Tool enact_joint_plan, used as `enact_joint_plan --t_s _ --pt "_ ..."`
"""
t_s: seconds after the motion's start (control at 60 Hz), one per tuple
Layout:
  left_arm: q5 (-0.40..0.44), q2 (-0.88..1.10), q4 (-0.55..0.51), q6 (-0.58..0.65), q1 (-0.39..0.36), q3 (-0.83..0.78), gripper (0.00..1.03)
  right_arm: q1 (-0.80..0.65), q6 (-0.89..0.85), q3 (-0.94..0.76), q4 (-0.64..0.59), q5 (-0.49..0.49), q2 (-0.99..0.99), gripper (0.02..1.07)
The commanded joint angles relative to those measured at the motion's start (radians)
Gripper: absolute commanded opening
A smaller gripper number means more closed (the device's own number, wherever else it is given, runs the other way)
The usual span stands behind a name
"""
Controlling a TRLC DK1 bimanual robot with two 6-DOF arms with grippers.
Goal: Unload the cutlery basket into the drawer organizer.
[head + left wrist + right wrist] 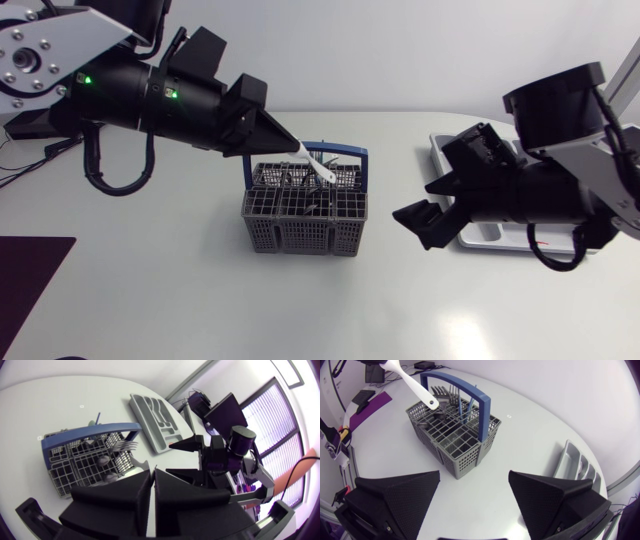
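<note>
Left claw [294, 146] grips one white utensil [318, 168] | right claw [474, 477] gaping | one basket [305, 228]

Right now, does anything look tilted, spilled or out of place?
Nothing stands out. The cutlery basket stands upright, the drawer organizer lies flat, and the white utensil slants only because the left pincer holds it.

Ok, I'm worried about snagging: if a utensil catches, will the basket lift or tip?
Probably shifts easily: the basket is open plastic mesh, likely light. Its broad flat base on the smooth table suggests sliding rather than tipping. The cutlery inside adds some weight.
</note>
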Motion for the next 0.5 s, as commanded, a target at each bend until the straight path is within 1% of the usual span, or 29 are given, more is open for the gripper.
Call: enact_joint_plan --t_s 0.0,0.05,0.117,0.167,0.25,0.3,0.367,0.483 --pt "0.038 0.024 0.004 0.068 -0.023 0.031 0.1 -0.02 -0.058 -0.026 -0.041 -0.03 -0.058 1.02" --pt "0.061 0.047 -0.002 0.108 -0.046 0.059 0.1 -0.027 -0.113 -0.032 -0.07 -0.055 -0.085 1.02" --pt "0.1 0.087 -0.016 0.142 -0.066 0.096 0.1 -0.024 -0.178 -0.045 -0.103 -0.059 -0.134 1.02" --pt "0.103 0.112 -0.033 0.16 -0.09 0.114 0.09 -0.02 -0.198 -0.054 -0.105 -0.092 -0.162 1.02" --pt "0.109 0.167 -0.09 0.227 -0.143 0.162 0.09 -0.053 -0.248 -0.045 -0.156 -0.227 -0.181 1.02" --pt "0.109 0.193 -0.128 0.261 -0.175 0.189 0.09 -0.081 -0.279 -0.042 -0.174 -0.288 -0.187 1.02" --pt "0.109 0.228 -0.203 0.336 -0.23 0.234 0.09 -0.09 -0.314 -0.04 -0.197 -0.326 -0.202 1.02" --pt "0.109 0.257 -0.289 0.433 -0.305 0.277 0.09 -0.099 -0.377 -0.025 -0.258 -0.408 -0.223 1.02"
